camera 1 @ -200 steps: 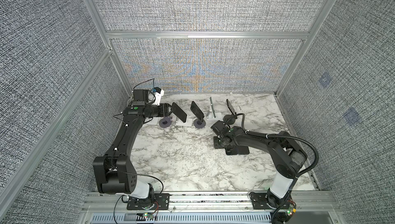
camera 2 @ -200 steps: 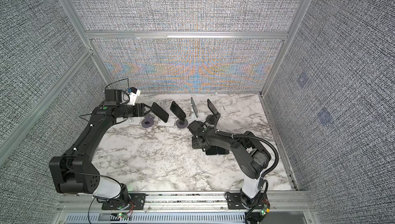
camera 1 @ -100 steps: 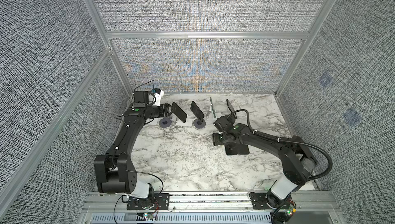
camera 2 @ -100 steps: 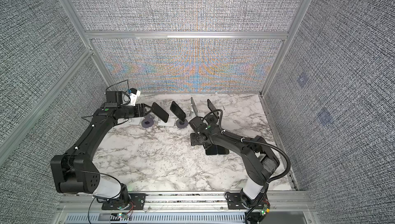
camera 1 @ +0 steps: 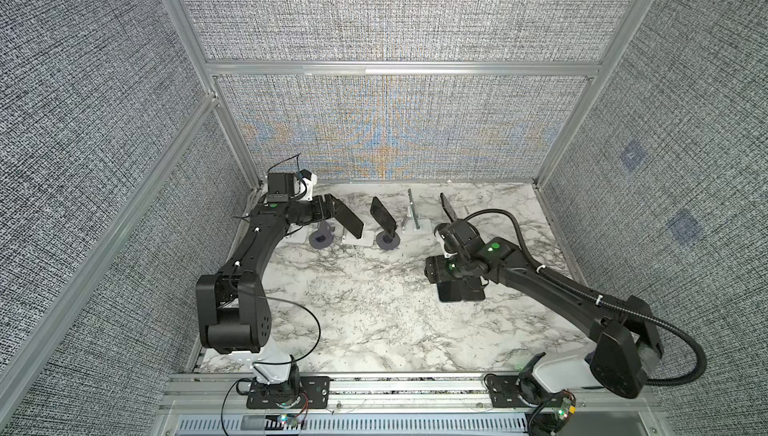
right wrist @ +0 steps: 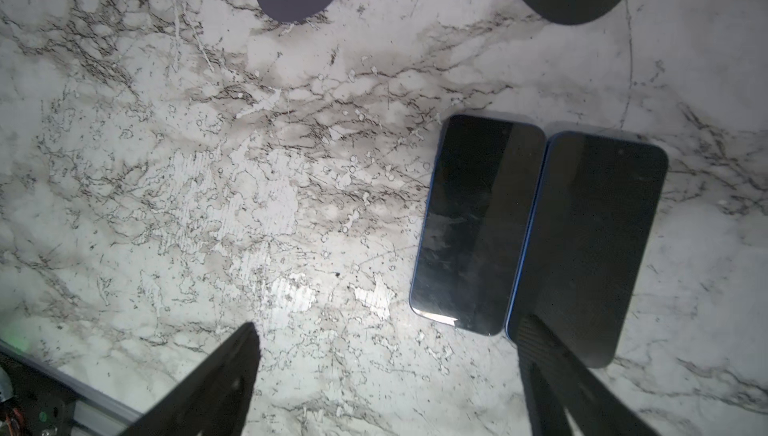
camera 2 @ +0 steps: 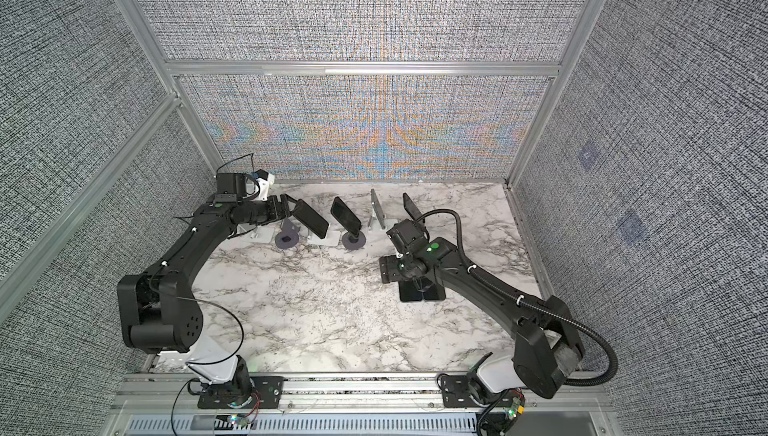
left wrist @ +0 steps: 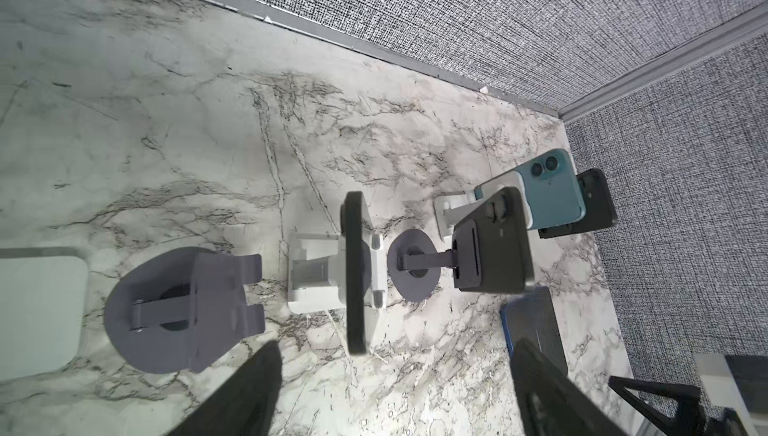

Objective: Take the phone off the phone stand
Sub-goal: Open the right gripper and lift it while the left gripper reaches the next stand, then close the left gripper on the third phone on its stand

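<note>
A dark phone [camera 1: 348,218] leans on a white phone stand [camera 1: 356,240] at the back left; the left wrist view shows this phone [left wrist: 356,272] edge-on. My left gripper [camera 1: 331,208] is open just short of its upper end, fingers [left wrist: 249,392] apart with only marble between them. Another phone [camera 1: 383,218] sits on a purple round stand [camera 1: 388,242]. A teal phone [left wrist: 548,193] and a black phone [camera 1: 446,205] stand further right. My right gripper [right wrist: 386,371] is open above the table, beside two phones [right wrist: 473,222] lying flat.
An empty purple stand [left wrist: 178,309] and an empty white stand [camera 1: 297,234] sit left of the leaning phone. The back wall rail [left wrist: 374,51] runs close behind the row. The flat phones [camera 1: 461,290] lie under my right wrist.
Both grippers' jaws have widened. The right wrist has risen well up over the flat phones. The left arm has barely moved.
</note>
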`<move>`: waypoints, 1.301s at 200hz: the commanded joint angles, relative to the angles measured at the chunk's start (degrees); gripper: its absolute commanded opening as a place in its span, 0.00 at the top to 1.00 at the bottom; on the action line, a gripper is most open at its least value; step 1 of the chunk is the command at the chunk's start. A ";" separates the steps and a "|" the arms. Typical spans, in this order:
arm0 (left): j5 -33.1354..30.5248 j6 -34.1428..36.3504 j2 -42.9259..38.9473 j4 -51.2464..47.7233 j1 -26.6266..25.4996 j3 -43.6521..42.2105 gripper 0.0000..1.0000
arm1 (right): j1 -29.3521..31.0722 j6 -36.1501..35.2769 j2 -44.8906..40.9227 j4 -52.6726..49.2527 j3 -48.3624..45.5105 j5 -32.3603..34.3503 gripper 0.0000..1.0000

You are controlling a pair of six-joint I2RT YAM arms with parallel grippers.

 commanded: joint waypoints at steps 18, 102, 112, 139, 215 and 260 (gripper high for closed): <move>-1.66 -1.22 3.76 0.90 -0.79 2.38 0.08 | -1.32 -0.05 -2.99 -1.08 -3.29 -1.44 0.10; -3.59 -0.15 9.59 -0.40 -2.65 5.48 0.37 | -2.27 1.29 -7.23 -0.40 -9.37 -1.10 0.10; -3.83 -0.16 9.77 -0.45 -2.84 5.76 0.43 | -2.41 1.21 -7.21 -0.36 -9.39 -1.04 0.10; -4.16 0.01 10.48 -0.68 -3.40 6.17 0.61 | -2.51 1.00 -6.80 -0.26 -9.39 -0.85 0.10; -6.35 1.87 10.56 -3.93 -4.14 7.39 0.85 | -2.46 0.83 -6.53 0.65 -8.97 -0.19 0.10; -6.16 2.34 10.25 -4.66 -4.21 7.39 0.93 | -2.47 0.51 -5.05 1.65 -7.72 -0.98 0.10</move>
